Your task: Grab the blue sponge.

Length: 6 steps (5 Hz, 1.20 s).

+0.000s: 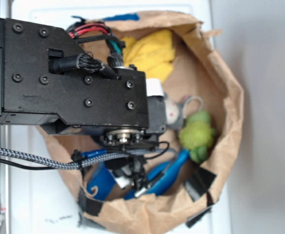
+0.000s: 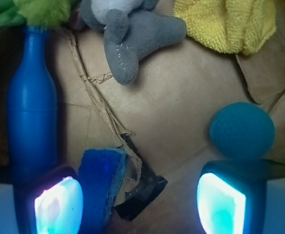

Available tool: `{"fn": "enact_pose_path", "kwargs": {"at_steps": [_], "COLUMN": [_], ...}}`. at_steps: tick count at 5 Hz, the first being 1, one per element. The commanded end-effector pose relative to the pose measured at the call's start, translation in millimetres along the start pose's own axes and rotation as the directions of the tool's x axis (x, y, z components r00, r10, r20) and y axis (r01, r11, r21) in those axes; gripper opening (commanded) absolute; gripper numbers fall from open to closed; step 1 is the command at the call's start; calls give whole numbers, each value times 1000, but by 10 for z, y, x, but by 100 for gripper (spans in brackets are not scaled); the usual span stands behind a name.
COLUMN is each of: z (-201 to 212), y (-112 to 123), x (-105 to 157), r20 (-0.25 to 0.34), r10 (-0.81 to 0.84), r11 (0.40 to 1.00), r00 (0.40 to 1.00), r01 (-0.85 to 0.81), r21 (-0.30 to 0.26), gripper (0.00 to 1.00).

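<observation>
The blue sponge (image 2: 101, 185) stands on edge on the brown paper floor of the bag, at the lower left of the wrist view. My gripper (image 2: 140, 202) is open and reaches down into the bag. Its left finger (image 2: 57, 207) sits right beside the sponge's outer face; whether they touch is unclear. The right finger (image 2: 220, 204) is far off on the other side. In the exterior view the sponge (image 1: 99, 181) shows just left of the gripper (image 1: 132, 178), partly hidden by the arm.
The paper bag (image 1: 230, 107) walls everything in. A long blue bottle-shaped pin (image 2: 32, 107) lies left of the sponge. A teal ball (image 2: 241, 130) sits above the right finger. A grey plush (image 2: 128, 34), green plush (image 1: 197, 134), yellow cloth (image 2: 228, 22) and black tape (image 2: 142, 192) lie around.
</observation>
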State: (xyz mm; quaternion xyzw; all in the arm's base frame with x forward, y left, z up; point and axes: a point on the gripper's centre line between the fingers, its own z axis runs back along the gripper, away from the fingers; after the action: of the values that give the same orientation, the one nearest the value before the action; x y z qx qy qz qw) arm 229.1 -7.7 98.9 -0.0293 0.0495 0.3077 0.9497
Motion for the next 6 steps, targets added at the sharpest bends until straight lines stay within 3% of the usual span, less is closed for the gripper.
{"fn": "enact_pose_path", "kwargs": {"at_steps": [1,4,6], "z": [87,87,-5], "y": [116,116,61], "x": [62,62,-235], "r20": [74,74,79], "r10": [-2,-2,4], "r11": [999,999,1000], "r00": [997,997,997], "r01": [5,5,-2], "r21": [-38,-38,-27], "gripper": [100,100,100]}}
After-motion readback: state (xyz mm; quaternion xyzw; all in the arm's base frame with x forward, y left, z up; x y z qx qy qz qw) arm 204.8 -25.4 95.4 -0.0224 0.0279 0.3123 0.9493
